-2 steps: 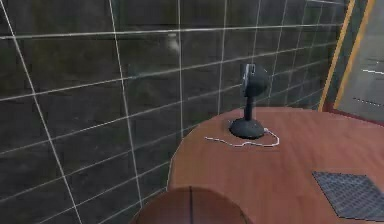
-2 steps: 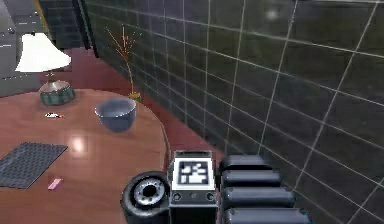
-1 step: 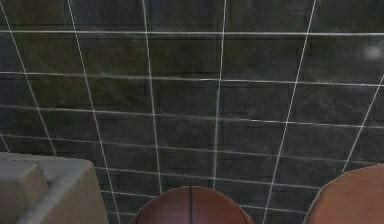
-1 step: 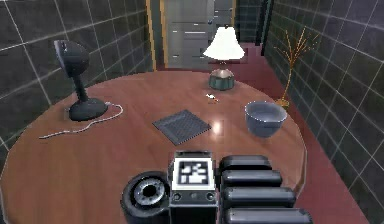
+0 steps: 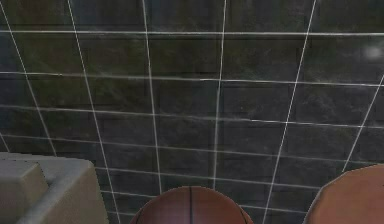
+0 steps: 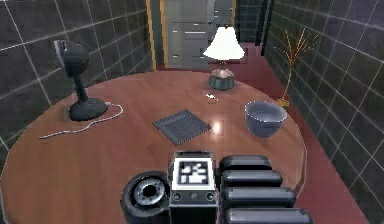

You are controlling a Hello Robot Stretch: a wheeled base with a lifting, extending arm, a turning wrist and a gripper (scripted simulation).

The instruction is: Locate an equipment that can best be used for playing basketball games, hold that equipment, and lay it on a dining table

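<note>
A round orange-brown ball with dark seam lines, like a basketball (image 5: 190, 207), shows at the forward view's bottom edge in front of a dark tiled wall. A round reddish wooden table (image 6: 120, 150) spreads across the arm side view. The arm rises from the bottom edge over the table's near side, with one white marked square. The gripper's dark body (image 6: 148, 197) sits left of that square. Its far end is not made out, so I cannot tell whether it holds anything.
On the table stand a black desk fan (image 6: 72, 75) with a cord, a white-shaded lamp (image 6: 223, 52), a blue-grey bowl (image 6: 265, 116) and a flat dark pad (image 6: 182, 125). A pale door (image 6: 195, 30) is behind, dry twigs (image 6: 292, 55) at right. A grey-white block (image 5: 40, 190) is at the forward view's lower left.
</note>
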